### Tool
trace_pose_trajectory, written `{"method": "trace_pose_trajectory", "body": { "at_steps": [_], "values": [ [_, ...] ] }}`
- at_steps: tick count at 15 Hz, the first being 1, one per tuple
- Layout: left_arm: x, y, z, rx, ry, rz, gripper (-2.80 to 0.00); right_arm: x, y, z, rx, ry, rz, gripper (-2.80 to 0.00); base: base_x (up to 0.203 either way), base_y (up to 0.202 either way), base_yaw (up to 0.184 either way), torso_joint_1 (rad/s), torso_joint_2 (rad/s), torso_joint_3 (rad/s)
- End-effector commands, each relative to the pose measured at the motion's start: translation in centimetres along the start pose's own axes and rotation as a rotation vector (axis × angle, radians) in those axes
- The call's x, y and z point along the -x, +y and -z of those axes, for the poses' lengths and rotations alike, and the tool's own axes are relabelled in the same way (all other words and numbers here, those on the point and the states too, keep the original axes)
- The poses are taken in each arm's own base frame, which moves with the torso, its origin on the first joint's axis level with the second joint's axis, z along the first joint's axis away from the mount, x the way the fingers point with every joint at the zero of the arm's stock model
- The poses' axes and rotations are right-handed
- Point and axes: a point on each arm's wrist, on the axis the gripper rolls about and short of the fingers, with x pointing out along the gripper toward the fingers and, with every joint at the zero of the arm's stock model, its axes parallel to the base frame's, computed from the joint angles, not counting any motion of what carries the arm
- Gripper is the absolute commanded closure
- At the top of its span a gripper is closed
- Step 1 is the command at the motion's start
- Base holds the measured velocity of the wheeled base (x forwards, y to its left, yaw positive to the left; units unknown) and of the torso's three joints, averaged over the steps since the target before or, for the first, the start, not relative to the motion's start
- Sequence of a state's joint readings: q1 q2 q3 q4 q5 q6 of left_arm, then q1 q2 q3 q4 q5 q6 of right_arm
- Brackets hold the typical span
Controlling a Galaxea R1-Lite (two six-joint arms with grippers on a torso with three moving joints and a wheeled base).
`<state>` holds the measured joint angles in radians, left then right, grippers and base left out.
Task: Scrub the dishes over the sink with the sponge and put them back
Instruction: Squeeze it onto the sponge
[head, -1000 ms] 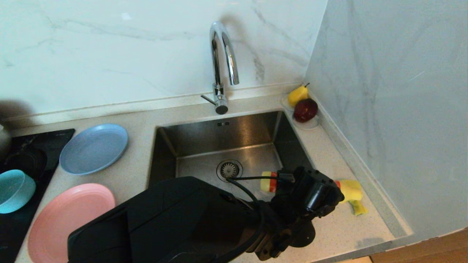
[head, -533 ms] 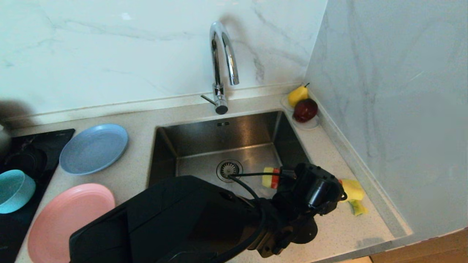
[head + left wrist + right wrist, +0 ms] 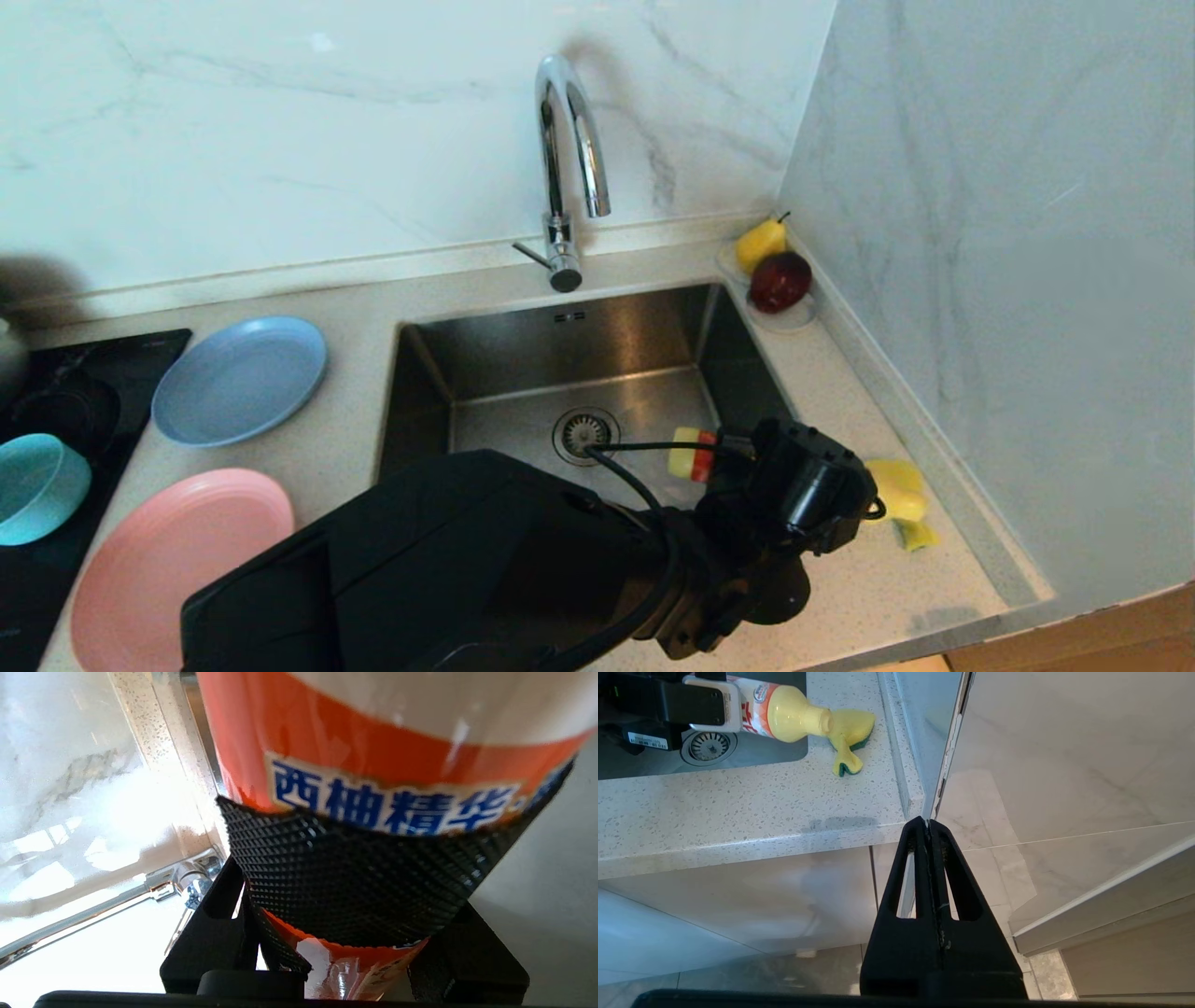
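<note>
My left gripper (image 3: 767,469) is shut on a yellow dish-soap bottle (image 3: 692,455) with an orange label, held lying on its side above the sink's right rim. A ribbed black finger pad (image 3: 350,877) presses on the label. In the right wrist view the bottle's nozzle (image 3: 825,720) points at the bent yellow-and-green sponge (image 3: 852,732), which lies on the counter right of the sink (image 3: 560,341). Left of the sink are the blue plate (image 3: 238,378), the pink plate (image 3: 168,560) and the teal bowl (image 3: 37,485). My right gripper (image 3: 928,823) hangs shut above counter height, out past the counter's front edge.
A tall chrome tap (image 3: 569,140) stands behind the sink. A yellow pear (image 3: 758,243) and a dark red apple (image 3: 780,280) sit on a white saucer (image 3: 795,320) in the back right corner. A black hob (image 3: 84,373) lies at the far left, and a marble wall closes off the right.
My left hand has rolled a little and edged toward the back with the bottle still in its grip. The sponge, the dishes and the right arm have stayed put.
</note>
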<state>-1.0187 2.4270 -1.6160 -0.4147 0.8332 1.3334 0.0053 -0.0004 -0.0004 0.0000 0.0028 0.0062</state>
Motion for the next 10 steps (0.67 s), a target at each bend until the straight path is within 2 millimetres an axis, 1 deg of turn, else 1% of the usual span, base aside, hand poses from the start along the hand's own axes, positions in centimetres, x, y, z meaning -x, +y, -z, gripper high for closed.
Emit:
{"method": "trace_pose_trajectory", "body": {
  "at_steps": [1, 5, 9, 10],
  "values": [
    [-0.3, -0.5, -0.1, -0.013, 0.026, -0.001, 0.0, 0.0, 0.0, 0.0, 0.0, 0.001, -0.001, 0.0, 0.0, 0.0, 0.0, 0.0, 0.0, 0.0],
    [-1.0, -0.6, -0.7, 0.0, 0.06, -0.022, 0.0, 0.0, 0.0, 0.0, 0.0, 0.001, -0.001, 0.0, 0.0, 0.0, 0.0, 0.0, 0.0, 0.0],
    [-2.4, -0.1, -2.3, 0.075, 0.104, -0.1, 0.0, 0.0, 0.0, 0.0, 0.0, 0.001, -0.001, 0.0, 0.0, 0.0, 0.0, 0.0, 0.0, 0.0],
    [-2.6, -0.1, -2.5, 0.063, 0.113, -0.111, 0.0, 0.0, 0.0, 0.0, 0.0, -0.001, -0.001, 0.0, 0.0, 0.0, 0.0, 0.0, 0.0, 0.0]
  ]
}}
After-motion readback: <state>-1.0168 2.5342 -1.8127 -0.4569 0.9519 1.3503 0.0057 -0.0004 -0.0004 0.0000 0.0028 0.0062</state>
